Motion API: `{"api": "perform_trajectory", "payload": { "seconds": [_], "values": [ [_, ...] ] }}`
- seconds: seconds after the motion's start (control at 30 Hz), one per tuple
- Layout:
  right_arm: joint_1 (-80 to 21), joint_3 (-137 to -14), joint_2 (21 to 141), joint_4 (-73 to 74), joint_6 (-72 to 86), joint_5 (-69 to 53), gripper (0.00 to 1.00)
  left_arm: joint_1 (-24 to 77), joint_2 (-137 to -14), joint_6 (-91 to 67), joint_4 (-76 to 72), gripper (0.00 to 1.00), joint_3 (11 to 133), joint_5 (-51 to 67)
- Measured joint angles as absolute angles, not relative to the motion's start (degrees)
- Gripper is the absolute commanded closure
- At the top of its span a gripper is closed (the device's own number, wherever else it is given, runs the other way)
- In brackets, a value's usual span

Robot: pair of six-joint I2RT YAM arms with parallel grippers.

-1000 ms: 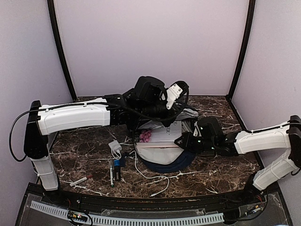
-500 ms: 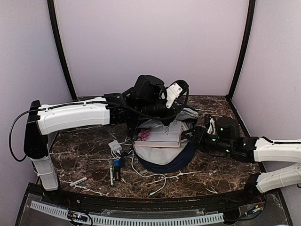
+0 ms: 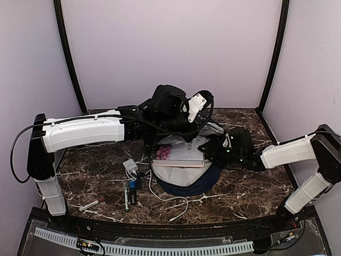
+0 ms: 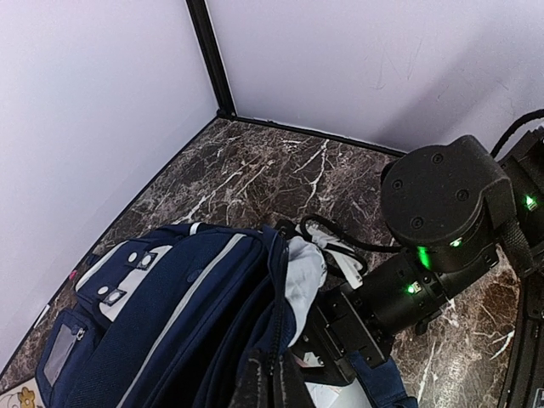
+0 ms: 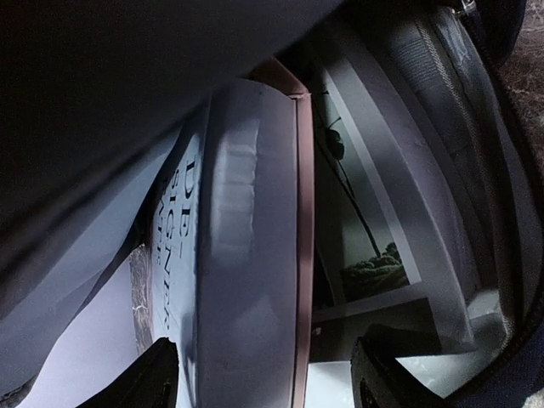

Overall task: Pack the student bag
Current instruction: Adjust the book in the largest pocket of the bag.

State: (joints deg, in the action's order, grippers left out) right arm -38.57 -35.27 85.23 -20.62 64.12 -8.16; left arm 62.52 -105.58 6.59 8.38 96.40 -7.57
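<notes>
At the middle of the marble surface (image 3: 250,186) lies the student bag (image 3: 184,184), a navy backpack with white trim, its mouth gaping toward the near edge. The left tool (image 4: 270,387) is clamped together on the bag's upper fabric beside the zipper and holds that flap raised, as the left wrist view shows; pale lining hangs just beside the pinched edge. A white book (image 3: 184,152) with a pink spine sits partly inside the opening, its near part resting on the bag's light inner panel.

The right tool (image 3: 210,149) reaches in from the right, at the book's right edge. In the right wrist view its dark fingers (image 5: 140,382) stand apart on either side of the book's spine edge, with a gap showing on each side, so nothing is gripped. Printed lettering runs along the book's cover there, and grey sheets lie deeper in the bag.

Left of the bag, on the bare surface, lie a white charger (image 3: 129,166) with its cable (image 3: 170,200) trailing toward the near edge, and a few pens (image 3: 127,198).
</notes>
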Motion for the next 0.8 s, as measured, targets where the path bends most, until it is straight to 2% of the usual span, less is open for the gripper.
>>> {"api": "perform_trajectory", "payload": {
  "seconds": [0.1,0.23,0.4,0.53,0.67,0.8],
  "values": [
    [-38.5,-35.2,87.5,-24.0,65.3,-9.0,0.31,62.5,-105.6,5.7,8.7,1.00,96.5,-6.5],
    [-38.5,-35.3,89.5,-27.9,66.6,-10.7,0.36,62.2,-106.3,3.8,10.0,1.00,98.1,-4.1],
    [-39.1,-37.4,91.9,-27.9,66.4,-12.2,0.58,61.9,-106.8,2.3,10.2,1.00,99.0,-3.2],
    [-39.2,-37.7,91.4,-28.2,66.9,-12.3,0.70,61.8,-106.8,2.1,10.3,1.00,99.2,-3.9],
    [-39.7,-34.5,86.5,-27.4,68.0,-10.7,0.75,62.0,-106.8,2.5,9.7,1.00,99.2,-6.0],
    [-41.6,-26.2,75.3,-26.1,69.9,-7.8,0.77,62.5,-107.1,3.8,9.7,1.00,99.5,-9.6]
  ]
}}
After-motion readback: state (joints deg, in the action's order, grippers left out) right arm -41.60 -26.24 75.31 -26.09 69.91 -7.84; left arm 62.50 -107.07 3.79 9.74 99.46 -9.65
